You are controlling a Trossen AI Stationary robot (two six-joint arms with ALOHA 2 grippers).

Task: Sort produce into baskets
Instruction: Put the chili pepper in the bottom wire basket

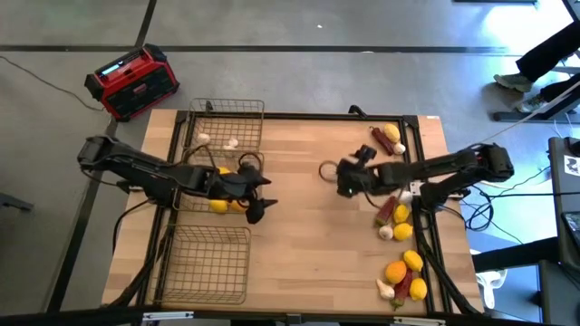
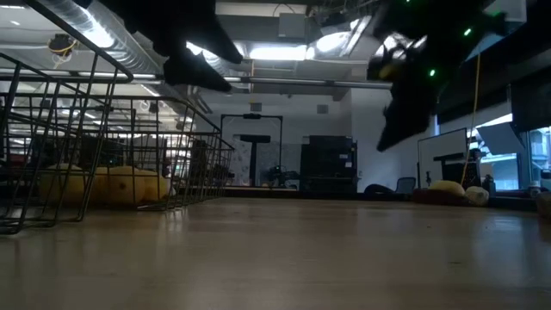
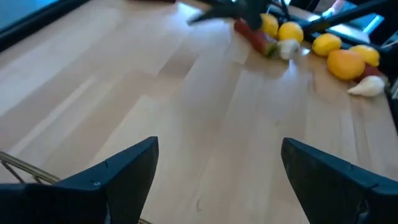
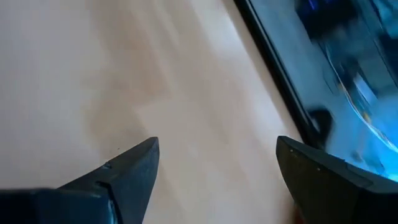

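Note:
Three wire baskets stand along the table's left side: the far basket [image 1: 227,125] holds two garlic bulbs [image 1: 231,143], the middle basket [image 1: 195,181] holds lemons [image 1: 218,205] [image 2: 112,182], and nothing shows in the near basket [image 1: 204,263]. Loose produce lies along the right edge: a lemon and chili [image 1: 388,136] far back, chilies, lemon and garlic [image 1: 397,217] midway, and an orange, lemons and garlic [image 1: 403,276] [image 3: 345,62] near the front. My left gripper [image 1: 261,197] [image 3: 217,155] hangs open just right of the middle basket. My right gripper [image 1: 341,179] [image 4: 217,152] hangs open above bare wood left of the produce.
A red-and-black box [image 1: 131,81] sits on the floor beyond the table's far left corner. Bare wood [image 1: 299,244] spreads across the table's middle between the two grippers. A black frame [image 1: 426,226] runs along the table's edges.

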